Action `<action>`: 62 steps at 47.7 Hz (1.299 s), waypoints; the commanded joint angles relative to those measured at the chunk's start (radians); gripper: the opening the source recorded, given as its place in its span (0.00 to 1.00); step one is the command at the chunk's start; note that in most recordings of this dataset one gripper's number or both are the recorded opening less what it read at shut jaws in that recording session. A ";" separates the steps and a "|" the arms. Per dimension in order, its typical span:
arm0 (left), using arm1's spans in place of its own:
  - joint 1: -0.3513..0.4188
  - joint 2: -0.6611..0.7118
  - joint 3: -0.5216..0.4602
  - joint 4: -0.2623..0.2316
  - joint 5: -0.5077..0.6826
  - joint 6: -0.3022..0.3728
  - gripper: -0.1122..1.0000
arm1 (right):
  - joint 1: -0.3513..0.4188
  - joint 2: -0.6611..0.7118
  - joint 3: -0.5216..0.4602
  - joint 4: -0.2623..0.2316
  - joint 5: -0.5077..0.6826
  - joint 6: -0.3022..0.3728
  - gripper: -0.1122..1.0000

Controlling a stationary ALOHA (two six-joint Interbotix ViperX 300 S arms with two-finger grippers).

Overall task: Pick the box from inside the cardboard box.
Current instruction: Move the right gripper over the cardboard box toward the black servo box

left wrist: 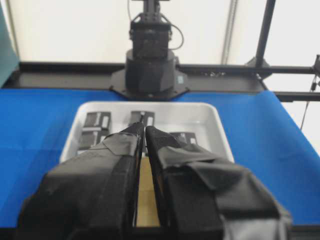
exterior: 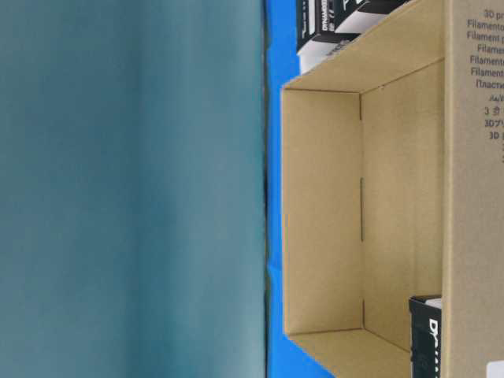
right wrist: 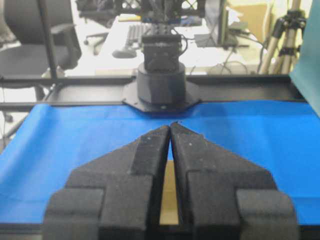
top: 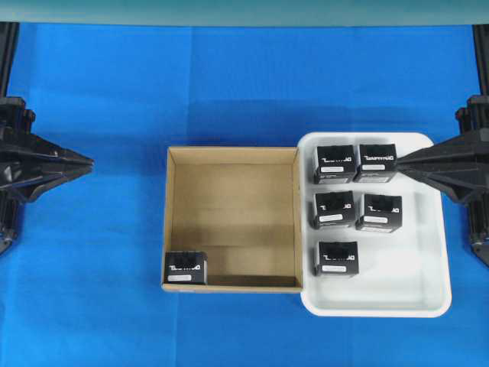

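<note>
One small black cuboid box [top: 186, 268] sits at seven o'clock inside the large brown cardboard box [top: 233, 219], seemingly awaiting pickup, while the left gripper [top: 89, 161] and right gripper [top: 400, 160] hover closed and empty.

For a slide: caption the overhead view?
One black box left in the cardboard box; five sit in the white tray.

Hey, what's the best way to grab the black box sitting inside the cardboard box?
Probably from straight above, jaws across the black box on its two free sides. It stands upright in the near-left corner of the cardboard box, so those two walls block a sideways approach.
</note>
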 commanded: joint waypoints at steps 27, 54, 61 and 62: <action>-0.029 -0.032 -0.094 0.015 0.222 -0.015 0.06 | -0.029 0.216 -0.249 0.112 0.492 0.115 0.11; -0.023 -0.097 -0.124 0.014 0.393 -0.037 0.06 | -0.049 0.772 -0.816 0.172 1.040 0.135 0.11; -0.023 -0.098 -0.129 0.014 0.416 -0.040 0.06 | -0.049 0.916 -0.982 0.172 1.221 0.106 0.11; -0.025 -0.100 -0.129 0.014 0.420 -0.041 0.06 | -0.049 0.933 -1.002 0.172 1.241 0.100 0.11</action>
